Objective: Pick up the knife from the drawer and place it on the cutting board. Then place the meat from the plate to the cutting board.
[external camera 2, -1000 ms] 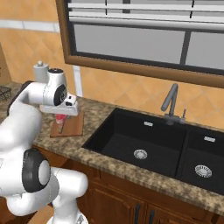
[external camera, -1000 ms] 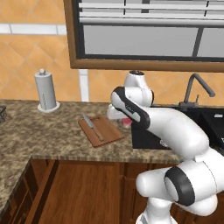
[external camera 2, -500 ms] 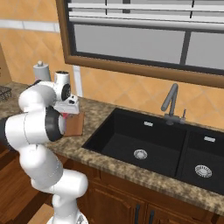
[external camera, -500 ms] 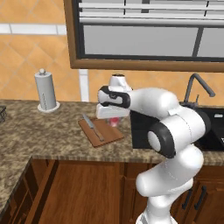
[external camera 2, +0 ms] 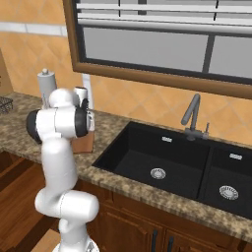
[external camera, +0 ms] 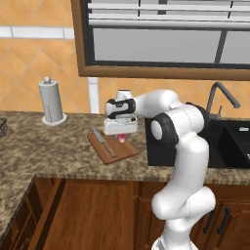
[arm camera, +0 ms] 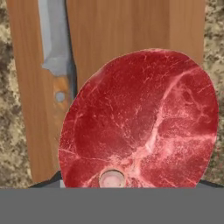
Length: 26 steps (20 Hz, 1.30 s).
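gripper (external camera: 121, 135) closed on meat (arm camera: 140, 120), held just above right part of cutting board (external camera: 113, 147). knife (external camera: 103, 141) lying flat on board's left part, beside meat, on granite counter (external camera: 44, 146).

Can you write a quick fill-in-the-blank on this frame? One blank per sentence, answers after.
1. The small wooden-handled knife lies on the reddish-brown wooden ____.
2. In the hand view, the red marbled raw meat is above the ____.
3. The white paper towel roll stands on the ____ at the left.

Missing words: cutting board; cutting board; counter
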Available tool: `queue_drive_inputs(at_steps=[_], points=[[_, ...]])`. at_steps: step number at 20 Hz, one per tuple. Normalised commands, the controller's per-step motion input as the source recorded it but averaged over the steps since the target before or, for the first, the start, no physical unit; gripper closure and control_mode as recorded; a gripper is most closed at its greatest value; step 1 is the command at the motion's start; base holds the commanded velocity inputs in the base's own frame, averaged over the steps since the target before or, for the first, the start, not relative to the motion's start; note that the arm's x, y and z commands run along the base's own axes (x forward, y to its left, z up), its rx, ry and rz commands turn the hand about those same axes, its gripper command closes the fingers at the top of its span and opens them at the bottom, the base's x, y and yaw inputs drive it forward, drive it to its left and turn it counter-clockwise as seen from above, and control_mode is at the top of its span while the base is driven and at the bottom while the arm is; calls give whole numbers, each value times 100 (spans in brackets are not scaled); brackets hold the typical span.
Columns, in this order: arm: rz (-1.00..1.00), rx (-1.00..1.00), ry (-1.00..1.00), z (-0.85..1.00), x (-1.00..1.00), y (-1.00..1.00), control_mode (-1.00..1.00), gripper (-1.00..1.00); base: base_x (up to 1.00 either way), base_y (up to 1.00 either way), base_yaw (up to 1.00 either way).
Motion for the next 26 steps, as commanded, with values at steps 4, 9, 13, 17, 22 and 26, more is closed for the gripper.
queue_drive_inputs(at_steps=[4, 9, 13, 17, 22, 26], points=[[4, 0, 2, -26, 31, 32, -100, 100, 0, 0, 0], [1, -1, -1, -19, 4, 22, -100, -100, 0, 0, 0], [0, -7, -8, -5, -15, 0, -100, -100, 0, 0, 0], [0, -10, -11, 0, -22, -1, -100, -100, 0, 0, 0], [0, -2, -12, 21, -42, -13, -100, -100, 0, 0, 0], [4, 0, -14, 67, -88, -32, -100, -100, 0, 0, 0]])
